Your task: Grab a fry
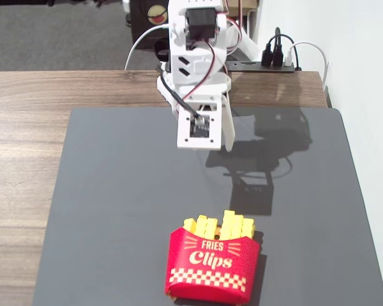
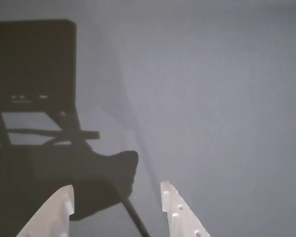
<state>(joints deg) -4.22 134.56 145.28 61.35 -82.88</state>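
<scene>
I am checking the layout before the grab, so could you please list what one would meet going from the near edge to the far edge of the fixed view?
Red carton → yellow fries standing in it → bare dark mat → gripper, open above the mat → wooden table → power strip at the far edge.

Fries (image 1: 220, 225) in carton (image 1: 210, 264) on mat (image 1: 115, 204)

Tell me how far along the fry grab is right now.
Nothing is done yet. The fries all stand in the red carton at the near edge of the dark mat. The gripper is open and empty, hanging over bare mat away from the carton. Reaching, gripping and lifting one fry remain.
</scene>
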